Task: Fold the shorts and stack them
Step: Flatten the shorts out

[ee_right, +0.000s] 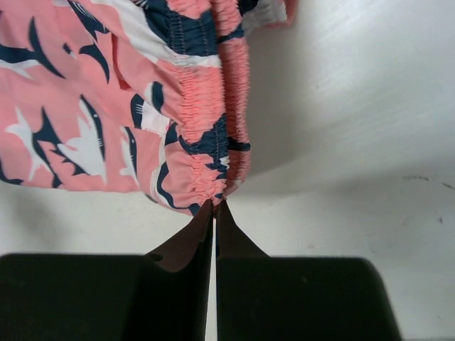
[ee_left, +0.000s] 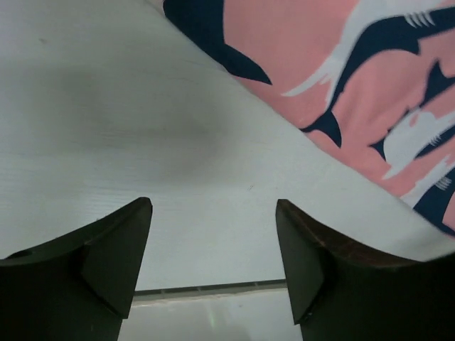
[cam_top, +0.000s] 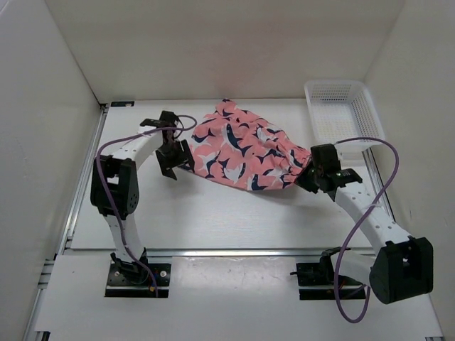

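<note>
The coral-pink shorts [cam_top: 245, 150] with navy-and-white shark shapes lie spread on the white table between my arms. My right gripper [cam_top: 311, 174] is shut on the gathered elastic waistband [ee_right: 213, 174] at the shorts' right end and holds it slightly off the table. My left gripper [cam_top: 173, 160] is open and empty, just left of the shorts' left edge. In the left wrist view the shorts [ee_left: 355, 78] fill the upper right, beyond the open fingers [ee_left: 117, 249].
A white mesh basket [cam_top: 343, 112] stands at the back right, close behind my right gripper. White walls enclose the table on three sides. A metal rail [cam_top: 213, 252] runs along the table's near edge.
</note>
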Tool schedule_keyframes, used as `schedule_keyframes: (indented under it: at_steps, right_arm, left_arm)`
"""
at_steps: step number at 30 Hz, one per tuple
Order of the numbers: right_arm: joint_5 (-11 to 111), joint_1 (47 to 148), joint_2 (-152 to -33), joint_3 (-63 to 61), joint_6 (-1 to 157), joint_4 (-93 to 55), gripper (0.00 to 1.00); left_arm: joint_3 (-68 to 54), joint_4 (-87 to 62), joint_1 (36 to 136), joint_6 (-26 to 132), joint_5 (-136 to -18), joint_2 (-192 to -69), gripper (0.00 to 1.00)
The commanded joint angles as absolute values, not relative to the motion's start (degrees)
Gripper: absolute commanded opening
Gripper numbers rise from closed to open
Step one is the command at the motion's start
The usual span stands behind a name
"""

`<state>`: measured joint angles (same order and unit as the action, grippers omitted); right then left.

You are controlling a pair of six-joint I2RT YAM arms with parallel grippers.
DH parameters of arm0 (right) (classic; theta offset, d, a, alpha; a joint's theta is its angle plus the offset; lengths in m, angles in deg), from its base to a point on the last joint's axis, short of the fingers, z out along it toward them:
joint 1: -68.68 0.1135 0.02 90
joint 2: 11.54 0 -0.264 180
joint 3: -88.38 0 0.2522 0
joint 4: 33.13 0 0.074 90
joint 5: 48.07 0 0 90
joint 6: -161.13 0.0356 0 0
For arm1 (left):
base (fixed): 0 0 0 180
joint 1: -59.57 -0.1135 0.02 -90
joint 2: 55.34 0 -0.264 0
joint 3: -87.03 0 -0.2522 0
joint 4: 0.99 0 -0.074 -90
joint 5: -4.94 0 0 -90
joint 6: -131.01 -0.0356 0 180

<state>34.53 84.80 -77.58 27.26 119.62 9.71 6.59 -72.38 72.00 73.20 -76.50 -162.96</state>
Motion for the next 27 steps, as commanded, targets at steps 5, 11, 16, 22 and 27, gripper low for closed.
schedule_keyframes:
  at_steps: [5,11,16,22,27]
  right_arm:
    - [33.2,85.0,-74.6,27.6,119.0,9.7,0.00]
    - [33.2,84.0,-74.0,27.6,117.7,10.8,0.00]
    - [33.8,84.0,-72.9,27.6,117.1,11.9,0.00]
    - [38.6,82.2,-70.4,28.6,116.5,13.8,0.00]
    - [38.6,81.7,-67.1,31.1,113.6,17.7,0.00]
  left_arm:
    - [6.3,-65.5,73.4,75.5,-82.2,-165.2,0.99]
    - [12.0,-64.9,73.4,77.2,-84.2,-172.6,0.89]
    - [17.9,-64.9,74.5,79.2,-84.7,-179.4,0.74]
    - [18.4,-65.6,74.5,78.5,-83.3,-179.5,0.10]
    - [7.4,-66.2,73.4,78.5,-85.8,-161.8,0.10]
